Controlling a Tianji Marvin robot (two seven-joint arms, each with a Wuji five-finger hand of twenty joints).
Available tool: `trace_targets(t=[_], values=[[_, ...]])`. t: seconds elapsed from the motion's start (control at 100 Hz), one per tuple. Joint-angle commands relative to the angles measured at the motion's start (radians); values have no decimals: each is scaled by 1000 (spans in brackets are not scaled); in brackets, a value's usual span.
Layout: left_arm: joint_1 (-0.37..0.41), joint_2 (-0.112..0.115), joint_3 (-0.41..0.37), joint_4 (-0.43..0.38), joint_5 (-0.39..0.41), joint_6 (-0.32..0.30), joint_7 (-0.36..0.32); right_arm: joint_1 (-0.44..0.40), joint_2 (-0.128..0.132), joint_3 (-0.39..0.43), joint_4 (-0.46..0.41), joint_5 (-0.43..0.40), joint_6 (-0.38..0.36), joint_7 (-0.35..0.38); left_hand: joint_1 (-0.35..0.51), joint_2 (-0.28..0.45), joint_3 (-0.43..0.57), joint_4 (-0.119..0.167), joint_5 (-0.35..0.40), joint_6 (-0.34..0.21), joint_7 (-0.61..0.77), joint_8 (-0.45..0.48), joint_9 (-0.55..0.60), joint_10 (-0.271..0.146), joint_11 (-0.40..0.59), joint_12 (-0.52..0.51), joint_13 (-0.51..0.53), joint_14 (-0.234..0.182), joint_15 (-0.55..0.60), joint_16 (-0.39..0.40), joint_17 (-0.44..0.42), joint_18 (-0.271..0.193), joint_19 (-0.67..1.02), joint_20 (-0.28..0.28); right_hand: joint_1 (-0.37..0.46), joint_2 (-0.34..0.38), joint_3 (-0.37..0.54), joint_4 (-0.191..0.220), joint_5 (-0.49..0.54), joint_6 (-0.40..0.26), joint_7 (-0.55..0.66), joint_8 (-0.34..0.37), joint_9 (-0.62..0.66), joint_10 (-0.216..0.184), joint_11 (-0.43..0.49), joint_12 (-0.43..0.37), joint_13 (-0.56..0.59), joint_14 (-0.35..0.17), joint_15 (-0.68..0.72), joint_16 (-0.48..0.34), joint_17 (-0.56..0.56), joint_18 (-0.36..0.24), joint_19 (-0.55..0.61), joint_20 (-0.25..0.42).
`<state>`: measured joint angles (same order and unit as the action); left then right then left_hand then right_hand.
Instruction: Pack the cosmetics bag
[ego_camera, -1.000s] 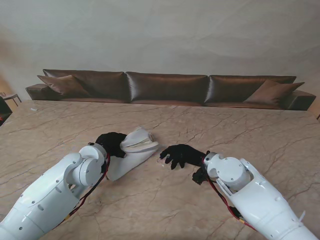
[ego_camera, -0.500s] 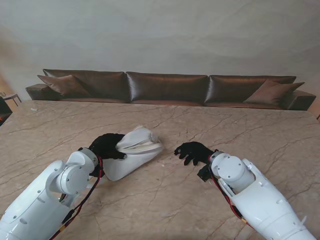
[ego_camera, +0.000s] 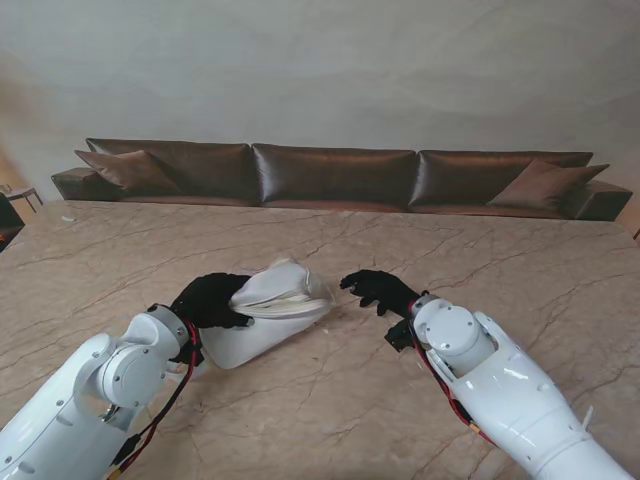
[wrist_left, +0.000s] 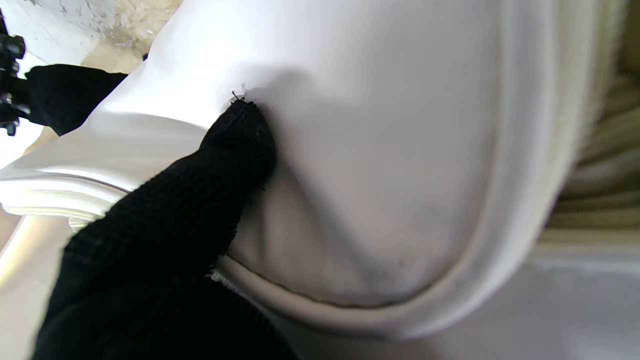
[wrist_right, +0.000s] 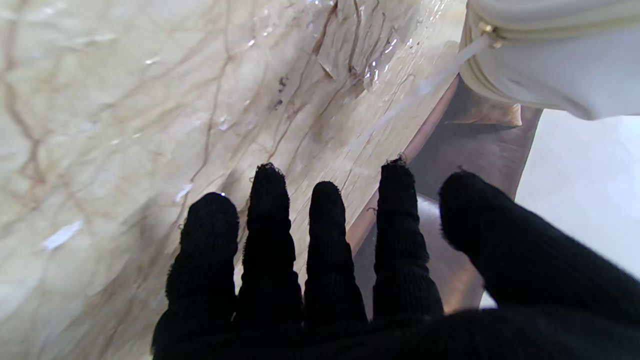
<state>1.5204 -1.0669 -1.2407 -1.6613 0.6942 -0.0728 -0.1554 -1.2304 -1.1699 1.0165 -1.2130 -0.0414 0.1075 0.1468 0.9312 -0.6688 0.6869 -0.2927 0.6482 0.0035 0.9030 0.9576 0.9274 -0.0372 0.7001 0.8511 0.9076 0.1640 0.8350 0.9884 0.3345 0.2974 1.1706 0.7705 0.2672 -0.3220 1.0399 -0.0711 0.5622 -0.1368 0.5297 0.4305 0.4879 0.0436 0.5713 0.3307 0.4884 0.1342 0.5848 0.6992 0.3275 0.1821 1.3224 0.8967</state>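
The white cosmetics bag (ego_camera: 268, 312) is seen just left of the centre of the stand's frame, held above the marble surface (ego_camera: 480, 255), its zippered top edge turned toward the upper right of the frame. The left robot hand (ego_camera: 212, 300), gloved in black, is clamped on the bag's left end; in the left wrist view a gloved finger (wrist_left: 235, 145) is pressed into the soft white side of the bag (wrist_left: 400, 150), and a dent is made in the fabric around the fingertip. The bag's piped seam is shown curving across the lower part of that frame.

The right robot hand (ego_camera: 375, 290) is found right of the frame's centre, near the bag but apart from it, with nothing held. In the right wrist view its fingers (wrist_right: 325, 240) are spread and extended over the veined surface (wrist_right: 125, 100), and a corner of the bag (wrist_right: 550, 65) with its zipper line is seen in the upper right of the frame.

A brown sofa (ego_camera: 335, 175) is visible across the upper middle of the stand's frame, behind the surface's far edge.
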Motion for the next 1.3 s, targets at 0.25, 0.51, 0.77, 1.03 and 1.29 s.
trace_targets(t=[0.25,0.51,0.77,1.03,1.29], values=[[6,-1,15,-20,-8,-15,0,127,-36,-102,134,104,-60,95,200,365,150,141,162,-243,294,126,66,-141,147,60,12,-4,21,38,-24,10,-19,28,41,20,19,-13,-99,-18,-21,-42,-144,-22,18,-6,-232,-79,39,53,-118,-73,-62,54],[-3,-2,22,-11,-7,-1,2,199,-59,-169,250,190,-109,195,198,363,150,138,162,-243,293,130,67,-143,146,61,11,-3,18,39,-36,10,-28,30,94,3,16,-104,170,58,119,-53,-172,-24,52,23,-330,-104,78,69,-179,-117,-82,110],[-12,-3,23,1,-10,18,3,205,-50,-175,271,204,-134,250,198,361,151,134,161,-244,290,131,67,-143,146,64,9,-2,12,40,-43,13,-34,31,51,-77,-10,-135,237,-77,355,118,-104,-27,34,11,-277,-94,73,61,-148,-103,-64,121],[-20,-6,36,17,-16,37,13,184,-29,-162,268,189,-147,290,197,363,151,134,160,-243,288,131,67,-141,143,67,8,1,10,41,-52,14,-39,32,116,-186,41,-148,206,-172,446,252,-24,-32,33,30,-205,-89,56,49,-116,-84,-61,117],[-23,-7,47,19,-19,54,14,165,-17,-148,272,174,-175,302,197,360,152,134,161,-241,287,130,68,-139,142,72,7,5,10,41,-59,16,-43,31,148,-244,98,-168,229,-161,471,253,36,-41,56,51,-167,-86,46,38,-113,-71,-72,110]])
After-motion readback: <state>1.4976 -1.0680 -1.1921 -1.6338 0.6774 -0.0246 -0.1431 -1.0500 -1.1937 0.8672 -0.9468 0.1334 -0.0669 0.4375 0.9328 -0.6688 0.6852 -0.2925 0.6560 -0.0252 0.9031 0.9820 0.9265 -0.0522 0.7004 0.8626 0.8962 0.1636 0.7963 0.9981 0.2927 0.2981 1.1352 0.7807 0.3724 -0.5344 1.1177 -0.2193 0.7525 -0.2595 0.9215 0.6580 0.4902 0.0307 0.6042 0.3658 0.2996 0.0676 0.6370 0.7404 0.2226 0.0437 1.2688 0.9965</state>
